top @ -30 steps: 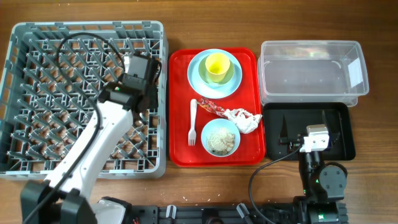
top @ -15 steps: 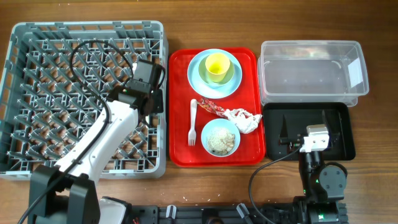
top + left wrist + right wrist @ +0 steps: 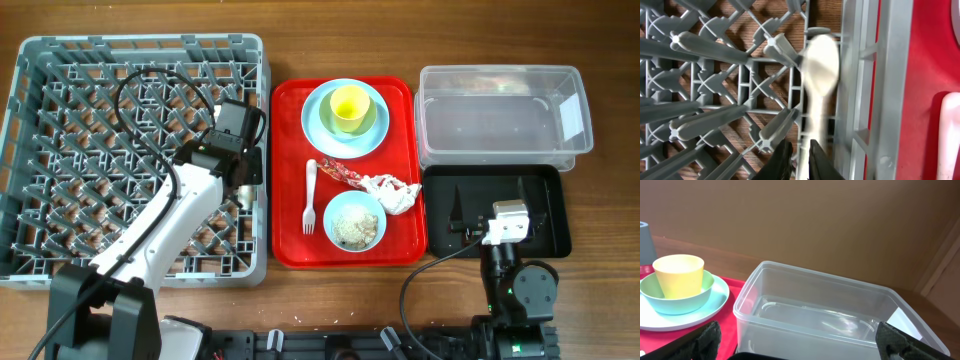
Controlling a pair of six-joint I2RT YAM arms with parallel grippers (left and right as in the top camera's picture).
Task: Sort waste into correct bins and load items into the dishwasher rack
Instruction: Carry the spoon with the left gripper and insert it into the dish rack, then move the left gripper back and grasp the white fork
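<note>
Spoon (image 3: 817, 75) first: the left wrist view shows the white plastic piece just let go by the opening fingers of the left gripper (image 3: 799, 159). Its bowl end points away, over a cell just inside the right wall of the grey dishwasher rack (image 3: 60, 50). Whether its tip already touches the lattice cannot be told. The rack holds nothing else that the overhead view shows, so loading looks to be at its very start, with the spoon about to become the first item placed. Everything else sits on the red tray (image 3: 290, 200). The yellow cup (image 3: 350, 105) is nested in a shallow bowl on the light blue plate (image 3: 315, 128) at the far end. The fork (image 3: 310, 195) lies along the left side, and the bowl of rice scraps (image 3: 354, 222) is at the near end. The red wrapper (image 3: 340, 172) and the crumpled napkin (image 3: 392, 192) lie between them. The clear tub (image 3: 500, 120) and the black tray (image 3: 440, 215) show no waste, so sorting appears not yet begun. The right gripper (image 3: 801, 347) hovers above the black tray with its fingers spread wide and nothing between them.
</note>
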